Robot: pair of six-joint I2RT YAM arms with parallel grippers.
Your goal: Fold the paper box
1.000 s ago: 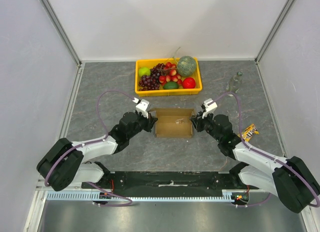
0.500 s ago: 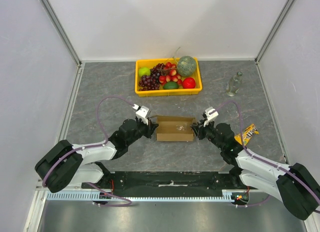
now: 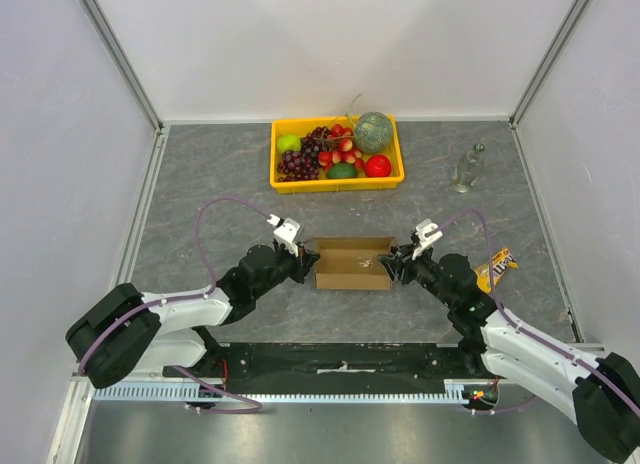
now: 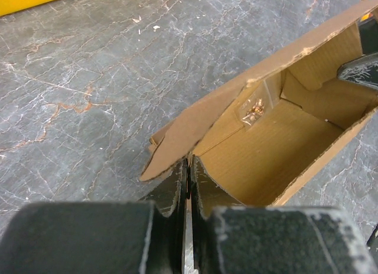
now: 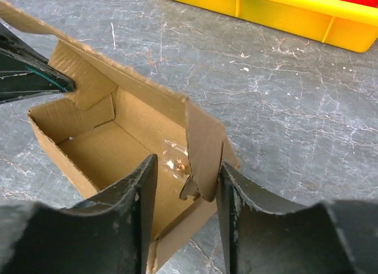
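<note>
The paper box (image 3: 350,268) lies crosswise between my arms, one short end toward each.
At its left end my left gripper (image 4: 188,175) is pinched tight on the end wall. The box sits open-topped at the table's near middle, long axis left to right. At its right end my right gripper (image 5: 188,168) stands with jaws parted astride the upright end flap, clamping nothing. Both arms are equally near.
</note>
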